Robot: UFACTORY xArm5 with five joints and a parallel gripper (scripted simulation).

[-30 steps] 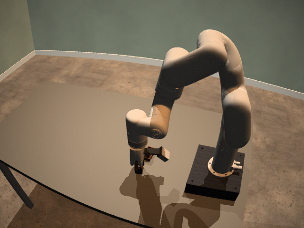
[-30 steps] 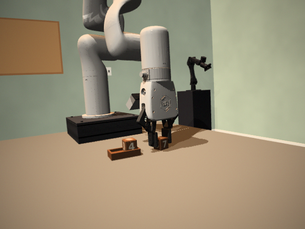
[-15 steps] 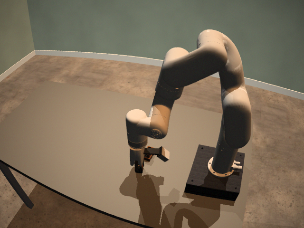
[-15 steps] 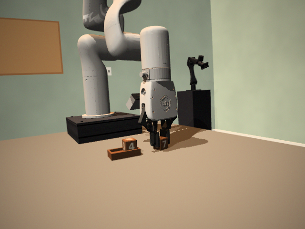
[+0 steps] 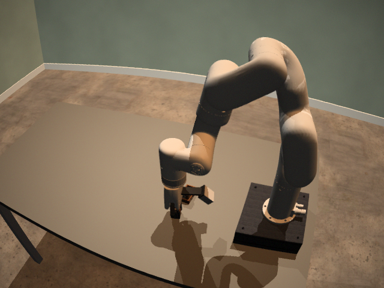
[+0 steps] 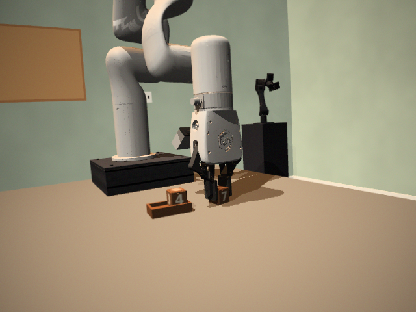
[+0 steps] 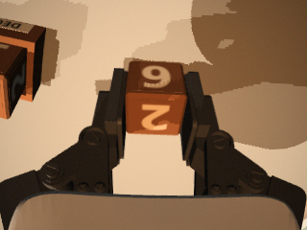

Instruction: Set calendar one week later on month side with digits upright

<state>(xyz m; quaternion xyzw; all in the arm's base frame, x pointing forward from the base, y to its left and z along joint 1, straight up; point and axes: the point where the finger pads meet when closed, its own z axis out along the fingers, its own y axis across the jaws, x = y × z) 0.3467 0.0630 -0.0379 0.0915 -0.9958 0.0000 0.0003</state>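
- The loose number cube [image 6: 223, 195] [image 7: 155, 98] is a small orange-brown block with pale digits. It sits at the surface [image 5: 102, 173] [image 6: 208, 258], between the black fingers [image 6: 210, 191], just beside the tray and outside it.
- In the wrist view, one of its faces bears a 2 and the adjoining, darker face bears a rounded figure that could be a 6 or a 9. The exterior view shows a 7, upright there, on another side.
- The end effector [image 5: 175, 213] [image 6: 220, 194] [image 7: 154, 89] is pinching this cube, with one pad against each of two opposite sides. It points down; whether the cube's underside touches the surface cannot be told.
- Near them, the reddish-brown tray [image 5: 188, 200] [image 6: 171, 211] [image 7: 39, 59] is a low, open, oblong box lying flat. The wrist view catches part of a pale label on it, reading "DEC", upside down in that view.
- The tray holds the second cube [image 6: 177, 197] [image 7: 11, 79], in the same brown wood, at the end closer to the end effector. It rises above the rim and shows an upright 4 on its front in the exterior view, with a 1 on the side face next to it.
- Farther back, the white arm stands on a black base [image 5: 248, 213] [image 6: 144, 177].
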